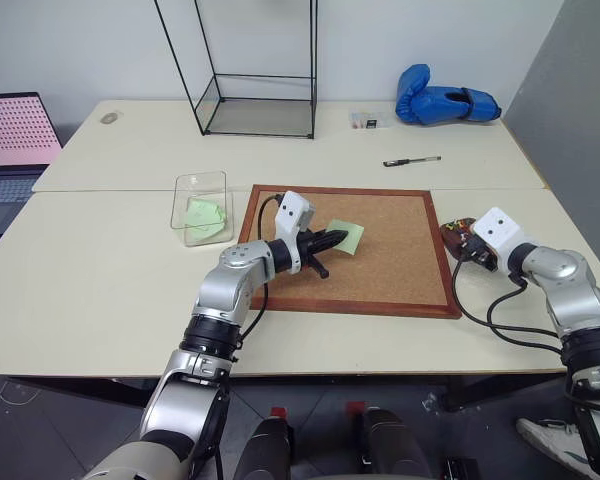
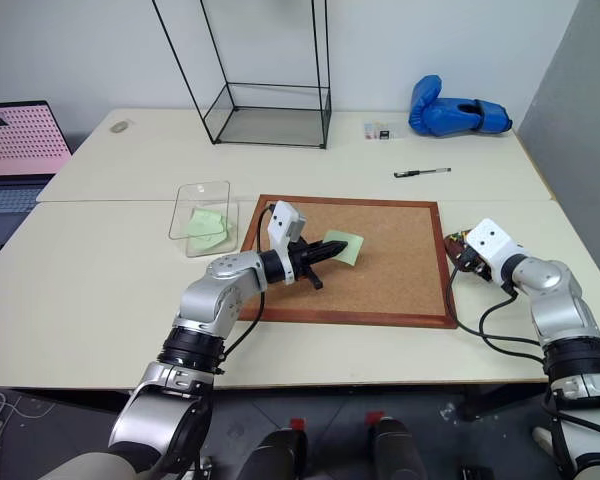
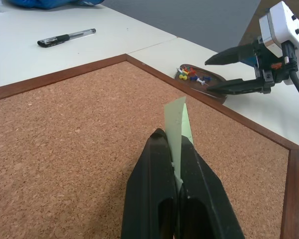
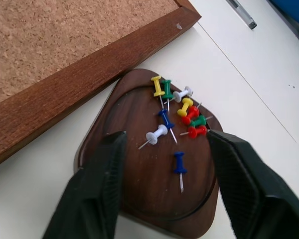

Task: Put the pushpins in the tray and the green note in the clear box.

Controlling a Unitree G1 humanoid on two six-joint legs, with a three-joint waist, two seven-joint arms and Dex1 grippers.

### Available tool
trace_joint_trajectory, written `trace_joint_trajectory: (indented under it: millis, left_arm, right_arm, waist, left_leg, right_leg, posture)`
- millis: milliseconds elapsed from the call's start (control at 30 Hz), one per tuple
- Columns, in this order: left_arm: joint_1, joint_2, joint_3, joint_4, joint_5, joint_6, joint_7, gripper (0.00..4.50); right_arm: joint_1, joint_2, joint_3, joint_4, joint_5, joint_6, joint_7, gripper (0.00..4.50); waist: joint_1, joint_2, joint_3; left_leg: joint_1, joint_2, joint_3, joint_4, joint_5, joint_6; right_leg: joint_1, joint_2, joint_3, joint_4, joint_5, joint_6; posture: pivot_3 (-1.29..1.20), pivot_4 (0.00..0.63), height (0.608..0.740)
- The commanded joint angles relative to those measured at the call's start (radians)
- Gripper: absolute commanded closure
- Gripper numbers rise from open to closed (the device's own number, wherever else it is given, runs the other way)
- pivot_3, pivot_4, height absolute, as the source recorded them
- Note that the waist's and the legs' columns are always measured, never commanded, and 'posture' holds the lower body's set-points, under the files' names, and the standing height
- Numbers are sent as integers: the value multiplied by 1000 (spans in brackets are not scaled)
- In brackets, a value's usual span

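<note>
Coloured pushpins (image 4: 177, 119) in wooden tray (image 4: 139, 184) — green note (image 1: 346, 236) over corkboard (image 1: 400, 250).

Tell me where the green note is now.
The green note is pinched in the left gripper over the corkboard, right of the clear box.

Legible text: none in any view.
Green note (image 3: 175, 130): blank face, no writing.
Pen (image 3: 66, 38): no readable print on the barrel.
Laptop screen (image 1: 16, 130): pink dotted pattern, no characters to make out.
Small packet (image 1: 364, 120) on the far table: markings too small to read.
Blue glove (image 1: 445, 104): no brand visible.
</note>
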Motion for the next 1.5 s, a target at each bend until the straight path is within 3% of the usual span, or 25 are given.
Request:
trace_joint_trajectory:
  millis: [33, 200, 400, 533, 733, 933, 1233, 1500]
  left_arm:
    - [-26, 7, 17, -26, -2, -19, 14, 4500]
    - [-59, 40, 57, -66, 4, -15, 71, 4500]
    - [-57, 175, 130, -167, 15, 27, 139, 4500]
    - [-18, 351, 195, -177, 69, 43, 169, 4500]
    - [-43, 474, 245, -47, 114, 40, 236, 4500]
    - [-104, 499, 231, 138, 177, -37, 297, 4500]
    - [-193, 456, 201, 347, 227, -151, 334, 4500]
    - [-206, 447, 193, 365, 227, -152, 325, 2944]
  right_arm:
    - [-15, -19, -37, -56, 24, 5, 14, 795]
    - [-23, -35, -82, -151, 99, 36, 74, 795]
    - [-34, 0, -101, -323, 259, 67, 211, 795]
    - [-81, 95, -56, -458, 397, 164, 283, 795]
    - [-180, 216, 37, -436, 437, 256, 318, 795]
    - [-236, 300, 129, -383, 393, 254, 319, 795]
    - [-232, 353, 160, -415, 381, 264, 293, 795]
    - [-221, 354, 164, -438, 379, 279, 285, 761]
  waist:
    - [0, 0, 0]
    - [0, 0, 0]
    - [-11, 0, 0]
    - [-25, -1, 1]
    - [-15, -1, 1]
    - [3, -1, 1]
    - [1, -1, 1]
    - [0, -1, 1]
  left_leg:
    - [0, 0, 0, 0, 0, 0]
    - [0, 0, 0, 0, 0, 0]
    - [0, 1, 0, 0, 0, 0]
    - [1, 2, -1, 0, 0, 0]
    - [1, 1, -2, 0, 0, 0]
    - [-3, 0, -3, 0, 0, 0]
    - [-4, 0, -3, 0, 0, 0]
    - [-4, 0, -3, 0, 0, 0]
  right_leg:
    - [0, 0, 0, 0, 0, 0]
    - [0, 0, 0, 0, 0, 0]
    - [0, 0, 0, 0, 0, 0]
    - [0, 1, 0, 1, 0, 0]
    - [0, 0, -2, 1, 0, 0]
    - [-3, 0, -3, 0, 0, 0]
    - [-4, 0, -3, 1, 0, 0]
    - [-5, 0, -2, 2, 0, 0]
  posture:
    - [0, 150, 740]
    - [0, 150, 740]
    - [0, 150, 740]
    - [0, 150, 740]
    - [0, 150, 740]
    - [0, 150, 740]
    - [0, 150, 740]
    - [0, 150, 740]
